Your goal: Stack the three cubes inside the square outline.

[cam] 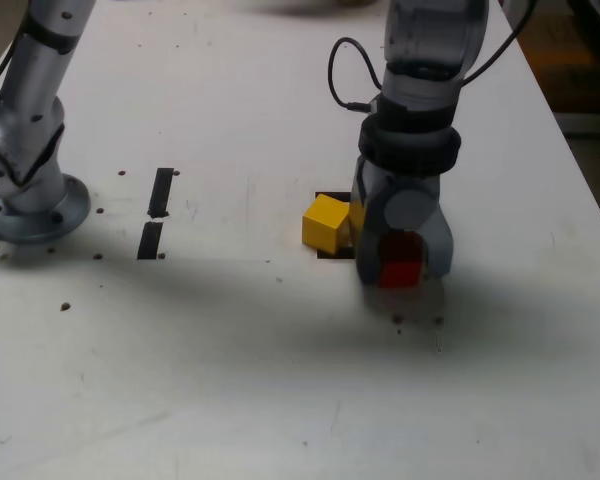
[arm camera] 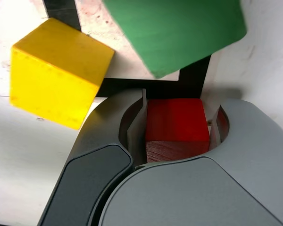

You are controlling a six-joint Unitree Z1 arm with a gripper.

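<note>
My gripper (cam: 400, 268) stands at the near right corner of the square outline (cam: 332, 197) in the exterior view, shut on the red cube (cam: 400, 262), low over the table. The yellow cube (cam: 326, 222) sits turned on the outline's left tape edge, just left of the gripper. In the wrist view the red cube (arm camera: 177, 123) fills the gap between the gripper (arm camera: 178, 117) jaws. Beyond it lie the black tape of the outline (arm camera: 132, 87), the yellow cube (arm camera: 56, 89) and the green cube (arm camera: 174, 33), which overlaps the outline's corner. The exterior view hides the green cube behind the arm.
The arm's base (cam: 20, 200) stands at the exterior view's left. Two short black tape strips (cam: 161, 190) (cam: 150, 240) lie between the base and the outline. A black cable (cam: 340, 80) loops off the arm. The table's right edge (cam: 580, 170) runs past the gripper.
</note>
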